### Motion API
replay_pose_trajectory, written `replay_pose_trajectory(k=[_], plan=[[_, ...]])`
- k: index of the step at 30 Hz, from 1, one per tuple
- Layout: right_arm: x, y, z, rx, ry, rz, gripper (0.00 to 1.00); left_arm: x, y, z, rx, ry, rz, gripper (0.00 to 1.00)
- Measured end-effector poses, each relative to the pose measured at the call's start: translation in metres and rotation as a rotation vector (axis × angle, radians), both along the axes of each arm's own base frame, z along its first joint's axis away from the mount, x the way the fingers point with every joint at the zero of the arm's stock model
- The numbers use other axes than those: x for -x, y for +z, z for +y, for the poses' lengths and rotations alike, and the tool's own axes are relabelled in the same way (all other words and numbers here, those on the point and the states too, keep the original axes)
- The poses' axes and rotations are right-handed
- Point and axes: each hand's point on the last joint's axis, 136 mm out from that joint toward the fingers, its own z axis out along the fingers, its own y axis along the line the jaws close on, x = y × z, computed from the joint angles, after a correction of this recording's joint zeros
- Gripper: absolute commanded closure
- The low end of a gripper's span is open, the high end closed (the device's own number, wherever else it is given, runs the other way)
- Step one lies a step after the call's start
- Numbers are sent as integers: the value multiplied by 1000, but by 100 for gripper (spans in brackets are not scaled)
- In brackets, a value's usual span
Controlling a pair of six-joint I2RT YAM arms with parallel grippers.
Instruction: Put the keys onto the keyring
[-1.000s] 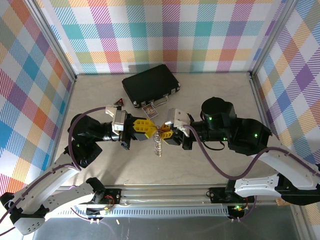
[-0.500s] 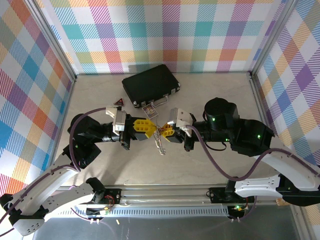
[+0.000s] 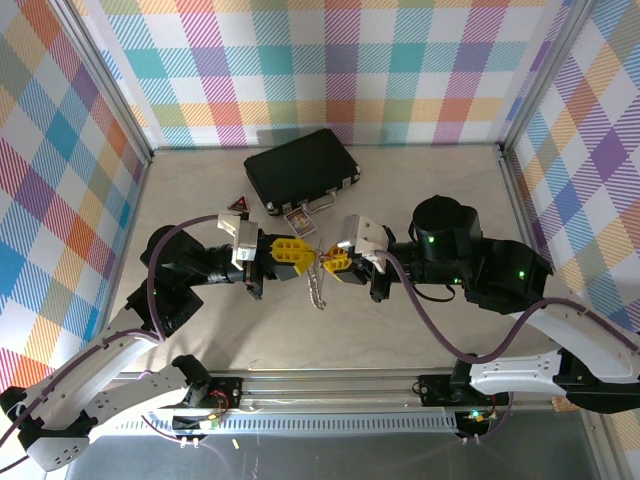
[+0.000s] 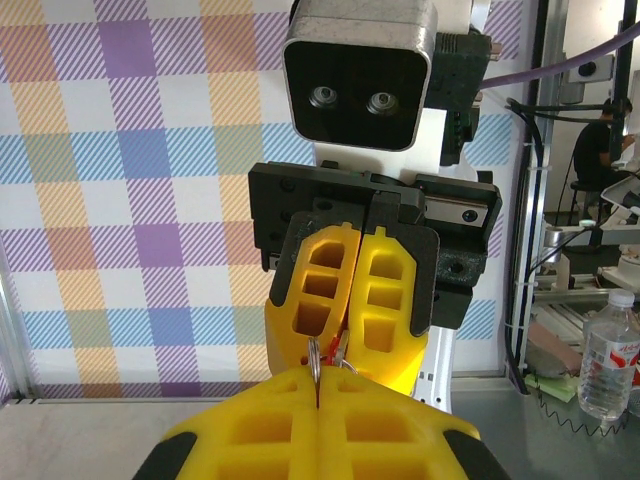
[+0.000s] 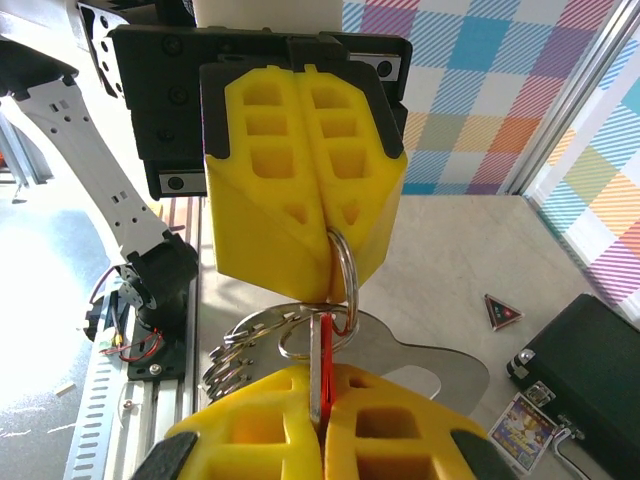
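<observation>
Since a second ago both pincers have hardly moved above the table, but the dangling chain has swung a little. The key, its red tag seen edge-on, is clamped between the closed fingers of the right gripper. In the right wrist view its long axis points at twelve o'clock, straight at the keyring. That silver loop is pinched in the shut left gripper and hangs from its tips toward six o'clock. The top of the key sits right at the loop's lower curve among some smaller rings, and I can't tell whether it is already threaded. From overhead, the left gripper stands at nine o'clock of the meeting point and the right at three, tip to tip above the table, so neither arm is nearer. To my eye, the coming move turns on keeping the key's axis lined up with the loop.
</observation>
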Motion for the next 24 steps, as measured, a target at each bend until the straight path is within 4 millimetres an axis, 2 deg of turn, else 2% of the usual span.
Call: replay_pose_trajectory(k=[24], plan=[[2,0,-5,10,1,0,100,-2,-18,-6,-62,-22,34,100]])
